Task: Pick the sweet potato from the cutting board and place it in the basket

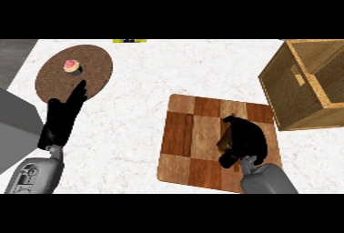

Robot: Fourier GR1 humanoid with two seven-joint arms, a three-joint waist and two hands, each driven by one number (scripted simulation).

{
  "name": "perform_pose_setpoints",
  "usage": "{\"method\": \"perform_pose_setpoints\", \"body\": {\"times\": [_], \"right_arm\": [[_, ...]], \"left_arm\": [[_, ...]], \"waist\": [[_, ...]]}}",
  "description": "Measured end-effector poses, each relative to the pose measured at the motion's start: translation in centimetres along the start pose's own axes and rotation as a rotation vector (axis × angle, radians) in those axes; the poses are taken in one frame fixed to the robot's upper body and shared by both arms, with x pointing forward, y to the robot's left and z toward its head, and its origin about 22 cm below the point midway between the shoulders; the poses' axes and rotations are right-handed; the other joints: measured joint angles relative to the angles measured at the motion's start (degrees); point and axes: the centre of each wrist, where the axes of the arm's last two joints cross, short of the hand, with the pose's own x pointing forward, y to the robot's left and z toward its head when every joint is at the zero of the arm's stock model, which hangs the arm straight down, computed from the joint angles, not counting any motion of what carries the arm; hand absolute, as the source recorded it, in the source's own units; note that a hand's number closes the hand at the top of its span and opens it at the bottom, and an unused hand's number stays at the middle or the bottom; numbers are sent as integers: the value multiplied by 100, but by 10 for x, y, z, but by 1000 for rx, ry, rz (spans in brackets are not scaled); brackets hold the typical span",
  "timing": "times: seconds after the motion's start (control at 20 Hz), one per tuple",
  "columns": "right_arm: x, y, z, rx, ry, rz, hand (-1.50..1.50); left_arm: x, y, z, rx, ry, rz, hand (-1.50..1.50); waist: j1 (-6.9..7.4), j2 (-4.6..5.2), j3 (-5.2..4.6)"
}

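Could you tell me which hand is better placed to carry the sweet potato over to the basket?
The right hand: it is over the cutting board, curled round the sweet potato, with the basket on its side. The left hand rests open far left.

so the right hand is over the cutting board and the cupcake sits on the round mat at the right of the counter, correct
Not quite. In the head view the cupcake sits on the round mat at the left of the counter, not the right. The right hand is over the cutting board, as you said.
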Motion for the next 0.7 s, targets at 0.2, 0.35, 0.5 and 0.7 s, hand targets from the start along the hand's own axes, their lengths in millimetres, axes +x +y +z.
{"method": "perform_pose_setpoints", "body": {"times": [0.2,0.35,0.5,0.7], "right_arm": [[-2,1,2,-31,-41,80,150],[0,3,-5,-55,-68,127,150],[19,3,-16,-52,-120,188,150],[52,-1,-34,-41,-190,269,150]], "left_arm": [[1,-3,-3,-3,9,7,0],[3,-2,-4,-4,7,13,0],[5,-1,-9,-6,4,10,0],[9,-7,-8,-15,-4,1,0]], "waist": [[-3,-13,-8],[3,-22,-18],[28,-18,-25],[74,-6,-33]]}}
